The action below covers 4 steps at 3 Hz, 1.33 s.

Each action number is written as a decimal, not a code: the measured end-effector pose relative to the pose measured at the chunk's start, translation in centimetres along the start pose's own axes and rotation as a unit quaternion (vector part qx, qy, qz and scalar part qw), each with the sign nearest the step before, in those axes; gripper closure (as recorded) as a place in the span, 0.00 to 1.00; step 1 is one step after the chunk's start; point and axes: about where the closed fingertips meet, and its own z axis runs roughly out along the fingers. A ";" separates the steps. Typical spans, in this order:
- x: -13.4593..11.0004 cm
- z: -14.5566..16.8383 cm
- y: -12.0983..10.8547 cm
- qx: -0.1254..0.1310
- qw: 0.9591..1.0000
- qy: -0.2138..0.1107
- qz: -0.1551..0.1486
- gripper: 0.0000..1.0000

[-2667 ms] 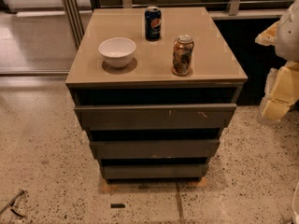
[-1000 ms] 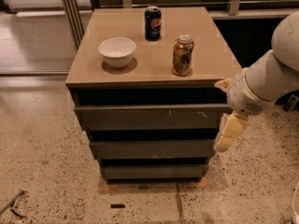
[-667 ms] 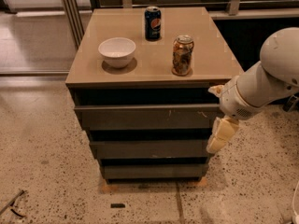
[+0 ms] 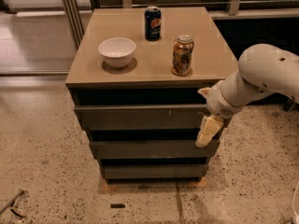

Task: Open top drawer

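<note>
The top drawer [image 4: 140, 118] sits just under the tabletop [image 4: 205, 29]. It is the uppermost of three flat, handleless fronts and looks fully closed, flush in line with the middle drawer [image 4: 149, 149] and the bottom drawer [image 4: 149, 171] below it. A dark recess runs between its upper edge and the tabletop.

The claw [image 4: 209, 130] hangs from the white arm [image 4: 261, 76], pointing downward at the right end of the top drawer. Its tip crosses the gap between that front and the middle one. It appears to hold nothing. It is open, but from this angle I cannot tell whether it touches the front.

The step in hand looks like the approach to a grip on the drawer. With no handle, the only purchase is an edge: the upper lip under the tabletop, or the lower edge above the middle drawer. The claw should hook firmly behind one of these, taking care not to catch the middle drawer instead.

Pulling from the far right end could twist the drawer in its runners, so a hold nearer the centre would likely slide better. The pull should be straight toward the near side, level and slow. A jerk could shake the bowl [image 4: 117, 51], the blue can [image 4: 152, 23] and the brown can [image 4: 182, 55] standing on top.
</note>
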 end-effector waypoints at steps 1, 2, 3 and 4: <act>0.0 0.1 0.0 -0.001 1.000 0.000 0.000 0.00; -0.1 -0.4 0.6 0.010 0.999 0.023 -0.026 0.00; 0.2 -0.1 0.6 0.021 0.997 0.047 -0.054 0.00; 0.9 1.1 0.2 0.019 0.996 0.059 -0.065 0.00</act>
